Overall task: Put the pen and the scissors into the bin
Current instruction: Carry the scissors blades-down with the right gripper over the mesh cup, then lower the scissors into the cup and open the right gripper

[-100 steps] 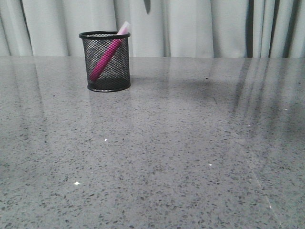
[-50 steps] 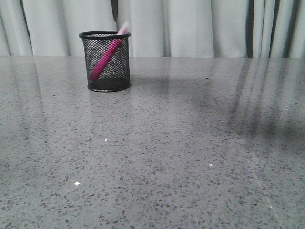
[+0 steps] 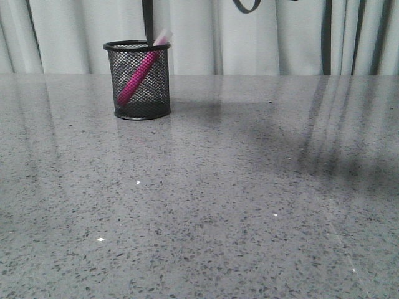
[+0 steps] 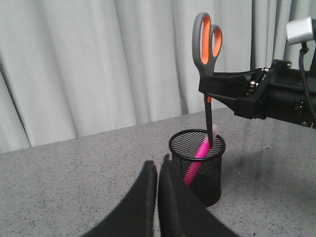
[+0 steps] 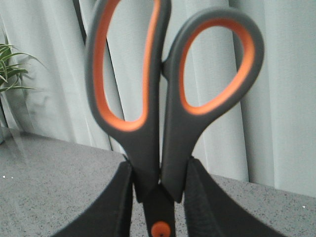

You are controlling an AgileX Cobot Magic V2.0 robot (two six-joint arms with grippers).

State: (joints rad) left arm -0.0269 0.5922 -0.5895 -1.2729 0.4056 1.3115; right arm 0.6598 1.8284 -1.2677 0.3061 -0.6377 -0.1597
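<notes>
The right gripper (image 4: 216, 85) was clamped on the long grey-handled, orange-lined scissors (image 4: 207, 47), held upright, dark blades dipping into the black wire-mesh cylindrical bin (image 4: 197, 165) directly below it, beside the slanted magenta pen (image 4: 197, 159); the left gripper (image 4: 157, 173) sat pressed together near the bin

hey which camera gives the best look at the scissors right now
The left wrist view: it shows the scissors whole, hanging point-down in the right pincer, blades reaching into the bin. The right wrist view shows only the handles, close and blurred. The front view catches a sliver of blade and part of the right gripper at its top edge.
</notes>
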